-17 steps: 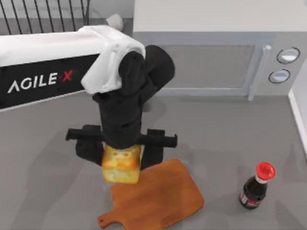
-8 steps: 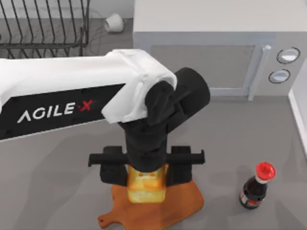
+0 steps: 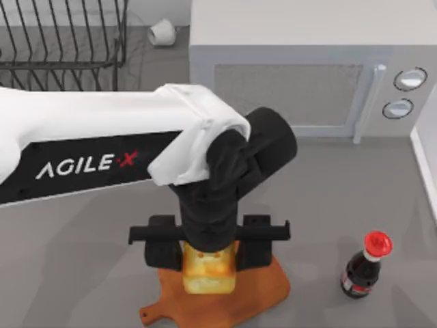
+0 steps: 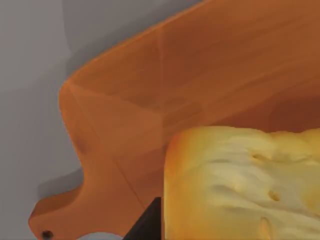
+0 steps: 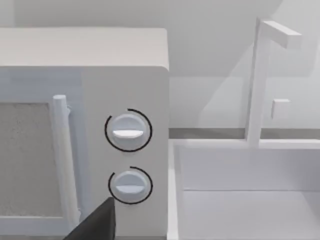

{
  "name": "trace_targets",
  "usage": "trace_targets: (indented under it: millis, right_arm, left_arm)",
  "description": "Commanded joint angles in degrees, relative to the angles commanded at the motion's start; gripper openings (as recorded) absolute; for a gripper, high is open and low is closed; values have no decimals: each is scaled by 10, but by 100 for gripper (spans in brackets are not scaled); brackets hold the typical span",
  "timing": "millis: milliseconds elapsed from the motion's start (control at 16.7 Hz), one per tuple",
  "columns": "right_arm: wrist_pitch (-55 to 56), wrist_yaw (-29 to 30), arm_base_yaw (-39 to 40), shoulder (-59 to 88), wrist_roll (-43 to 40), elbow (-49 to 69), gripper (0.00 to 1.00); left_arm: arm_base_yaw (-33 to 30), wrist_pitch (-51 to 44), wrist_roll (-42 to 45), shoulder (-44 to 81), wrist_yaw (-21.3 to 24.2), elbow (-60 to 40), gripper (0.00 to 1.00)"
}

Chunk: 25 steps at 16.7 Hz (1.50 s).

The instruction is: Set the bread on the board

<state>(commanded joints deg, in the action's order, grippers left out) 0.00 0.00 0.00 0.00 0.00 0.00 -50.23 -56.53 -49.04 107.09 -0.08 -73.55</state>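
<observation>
The bread point(image 3: 208, 273) is a yellow chunk with a golden crust, and my left gripper point(image 3: 208, 254) is shut on it from above, one black finger on each side. It hangs over the left part of the reddish-brown board point(image 3: 263, 295) near the table's front edge. The left wrist view shows the bread point(image 4: 240, 185) close above the board point(image 4: 150, 100) and its stubby handle; I cannot tell whether they touch. My right gripper point(image 5: 95, 222) is parked off to the right, facing the microwave.
A dark bottle with a red cap point(image 3: 365, 266) stands right of the board. The grey microwave point(image 3: 293, 89) fills the back, with a wire dish rack point(image 3: 61, 41) and a white cup point(image 3: 162, 31) at the back left. A white basin point(image 5: 240, 200) sits beside the microwave.
My left arm carried the bread rightward and toward the front edge, from beside the board to over it. In the last half second it barely moved.
</observation>
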Motion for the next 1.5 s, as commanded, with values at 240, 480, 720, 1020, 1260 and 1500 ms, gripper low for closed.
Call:
trace_targets:
  millis: [240, 480, 720, 1020, 1260, 1500]
  right_arm:
    - [0, 0, 0, 0, 0, 0, 100]
    - [0, 0, 0, 0, 0, 0, 100]
    - [0, 0, 0, 0, 0, 0, 100]
    - [0, 0, 0, 0, 0, 0, 100]
    - [0, 0, 0, 0, 0, 0, 100]
    - [0, 0, 0, 0, 0, 0, 100]
  left_arm:
    - [-2, 42, 0, 9, 0, 24, 0]
    - [-2, 60, 0, 20, 0, 39, 0]
    - [-2, 60, 0, 20, 0, 39, 8]
    - [-2, 60, 0, 20, 0, 39, 45]
    - [-2, 60, 0, 20, 0, 39, 75]
    - [-2, 60, 0, 20, 0, 39, 100]
